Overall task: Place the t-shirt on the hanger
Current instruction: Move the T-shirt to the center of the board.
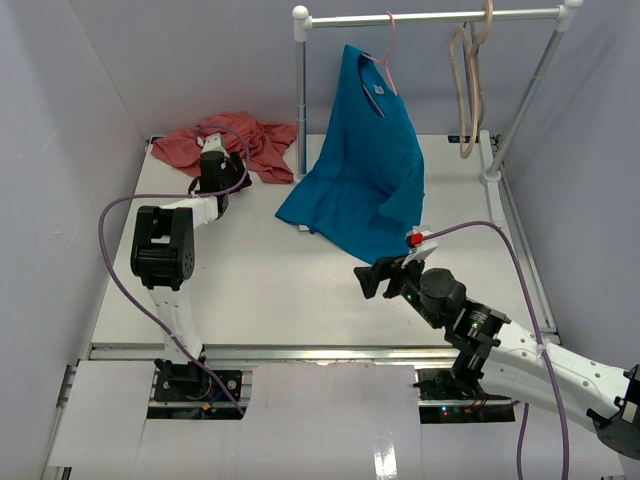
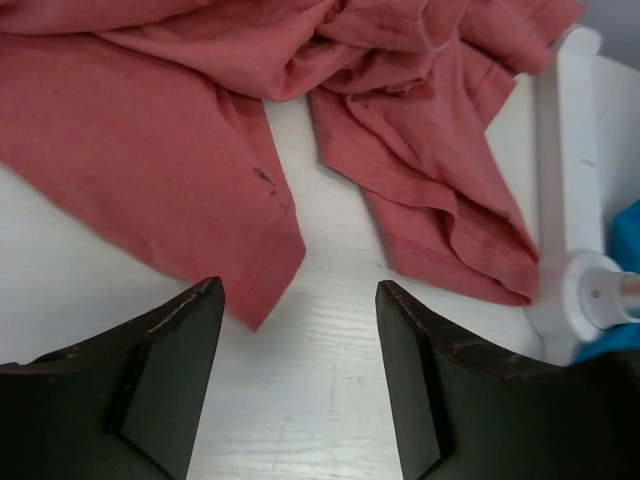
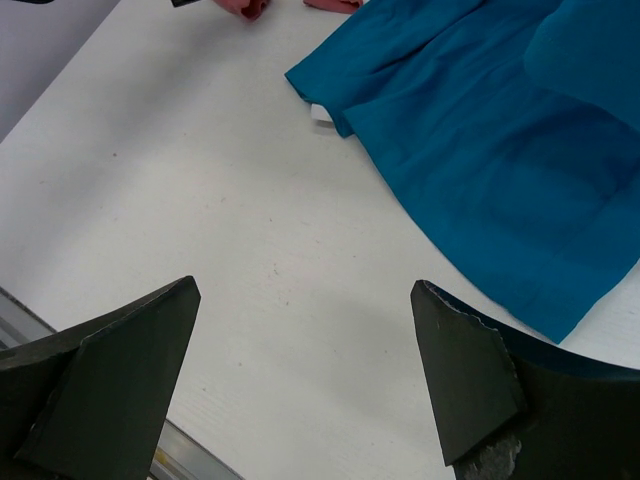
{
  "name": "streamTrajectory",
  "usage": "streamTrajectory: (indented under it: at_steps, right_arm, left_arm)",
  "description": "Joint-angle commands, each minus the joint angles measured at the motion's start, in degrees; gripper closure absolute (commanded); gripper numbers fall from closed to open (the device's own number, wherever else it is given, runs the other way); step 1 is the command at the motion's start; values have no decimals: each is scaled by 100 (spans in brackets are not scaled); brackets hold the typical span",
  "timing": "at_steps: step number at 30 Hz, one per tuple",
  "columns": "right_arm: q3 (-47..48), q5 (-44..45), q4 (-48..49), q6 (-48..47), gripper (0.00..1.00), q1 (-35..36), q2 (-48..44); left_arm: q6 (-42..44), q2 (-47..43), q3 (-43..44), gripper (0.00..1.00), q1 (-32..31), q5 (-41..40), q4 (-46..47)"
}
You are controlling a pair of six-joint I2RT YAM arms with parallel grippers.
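T-shirt (image 1: 255,145), salmon-red, lies crumpled on the worktop (image 1: 280,290) at the back left corner, beside the foot of the rail post. It is not on any hanger. The hanger (image 1: 465,90), beige wood, hangs bare from the rail (image 1: 430,17) at the back right, well apart from the garment.

A blue t-shirt (image 1: 365,180) hangs from a thin pink hanger (image 1: 388,50) on the same rail, its lower part spread over the worktop.

Left end effector (image 1: 212,152): over the near edge of the red garment. The left wrist view shows its jaws apart with bare worktop between them, and the hem of the t-shirt (image 2: 130,150) just ahead of the fingertips (image 2: 200,300). Nothing is gripped.

Right end effector (image 1: 375,275): jaws wide apart, empty, well above the worktop near the lower edge of the blue t-shirt.

Assessment: the task is at its first step, the pick-up of the red garment; nothing further is done.

Next move, as judged: the left end effector must advance onto the hem and clamp on one layer of fabric. The folds ahead lie overlapped, so a grip there may take more than one layer.
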Motion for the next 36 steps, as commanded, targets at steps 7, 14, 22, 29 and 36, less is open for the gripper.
streamTrajectory:
  at_steps: [7, 14, 22, 29, 36]
  right_arm:
    - [419, -247, -17, -39, 7, 20, 198]
    - [514, -358, -106, -38, 7, 15, 302]
    - [484, -479, -79, 0, 7, 20, 237]
    - [428, -372, -10, -50, 7, 14, 198]
    - [343, 50, 102, -228, 7, 5, 265]
  left_arm:
    - [627, 678, 736, 29, 41, -205, -37]
    - [681, 991, 1122, 47, 39, -379, -415]
    - [226, 485, 947, 100, 36, -776, -1277]
    - [-924, -2933, -1364, 100, -152, -87, -725]
    - [-804, -5975, -2907, 100, -1792, -638, -1259]
